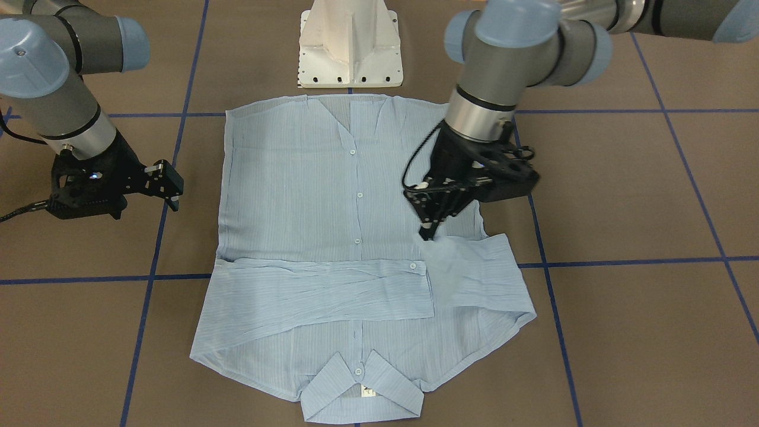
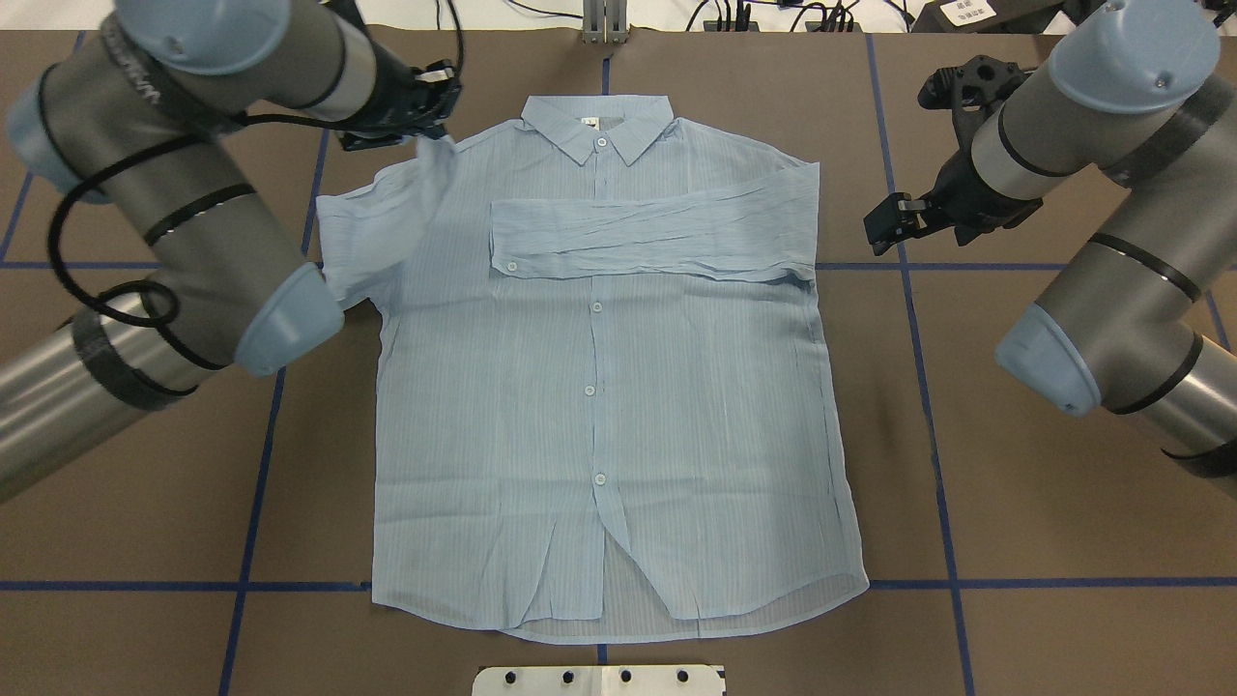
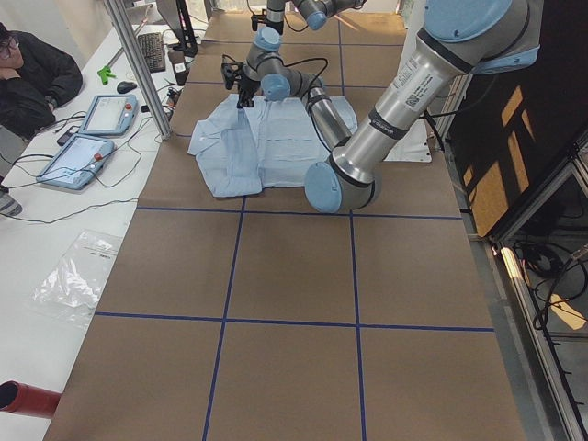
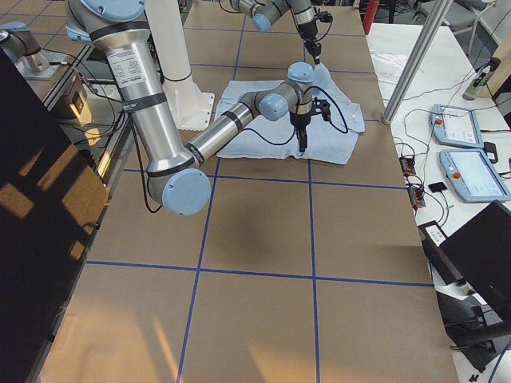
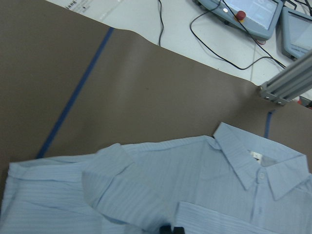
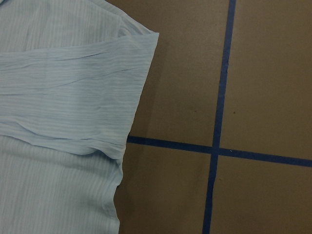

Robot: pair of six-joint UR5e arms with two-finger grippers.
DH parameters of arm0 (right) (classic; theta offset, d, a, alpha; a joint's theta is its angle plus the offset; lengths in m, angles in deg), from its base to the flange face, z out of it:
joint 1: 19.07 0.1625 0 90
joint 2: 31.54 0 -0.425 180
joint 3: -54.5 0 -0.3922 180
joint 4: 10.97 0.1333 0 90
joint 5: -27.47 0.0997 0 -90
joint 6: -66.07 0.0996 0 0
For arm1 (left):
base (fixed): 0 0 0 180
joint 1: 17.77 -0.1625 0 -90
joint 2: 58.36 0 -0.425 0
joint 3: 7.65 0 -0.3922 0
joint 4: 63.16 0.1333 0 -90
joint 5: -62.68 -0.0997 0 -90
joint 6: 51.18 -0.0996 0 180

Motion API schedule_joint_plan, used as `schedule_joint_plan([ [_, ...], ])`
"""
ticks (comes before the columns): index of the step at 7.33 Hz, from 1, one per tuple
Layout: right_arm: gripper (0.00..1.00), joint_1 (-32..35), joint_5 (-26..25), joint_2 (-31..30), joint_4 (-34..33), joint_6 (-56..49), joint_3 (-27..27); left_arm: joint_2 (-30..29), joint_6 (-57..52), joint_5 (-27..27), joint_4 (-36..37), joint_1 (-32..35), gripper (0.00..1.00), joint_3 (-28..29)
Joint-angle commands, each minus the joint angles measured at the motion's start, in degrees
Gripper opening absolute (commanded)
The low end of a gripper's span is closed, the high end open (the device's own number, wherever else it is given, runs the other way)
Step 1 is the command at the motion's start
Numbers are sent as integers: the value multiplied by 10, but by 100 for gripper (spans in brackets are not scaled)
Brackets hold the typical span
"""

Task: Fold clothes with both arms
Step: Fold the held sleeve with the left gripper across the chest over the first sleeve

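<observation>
Starting at the white pedestal base point(image 1: 350, 47), you find the hem of the thin, light blue, finely striped long-sleeved shirt point(image 2: 599, 387) nearest the robot. It is spread flat, buttoned front up, on the brown table point(image 2: 1015, 599), so each arm can reach its own side. Farther out, the sleeve on the robot's right point(image 2: 647, 237) lies folded straight across the chest, its cuff past the button line. That side looks done, which is probably why the black two-finger right gripper point(image 1: 169, 185) hangs beside the shirt's edge, clear of the cloth, jaws apart and holding nothing. On the other side, the black two-finger left gripper point(image 1: 428, 232) is pinched onto the other sleeve point(image 1: 474, 273) and holds part of it raised off the table (the fabric drapes from the fingertips), presumably to carry it across over the first. Farthest out, the collar point(image 2: 599, 126) sits flat with its small neck label showing, toward your side of the table.
</observation>
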Motion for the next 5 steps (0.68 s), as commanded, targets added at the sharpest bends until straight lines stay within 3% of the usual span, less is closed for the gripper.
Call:
schedule_joint_plan([
  [1, 100, 1, 1, 0, 2, -1, 2, -21, 29, -2, -88, -46, 0, 58],
  [5, 100, -1, -1, 0, 6, -1, 7, -24, 31, -5, -95, -82, 0, 77],
])
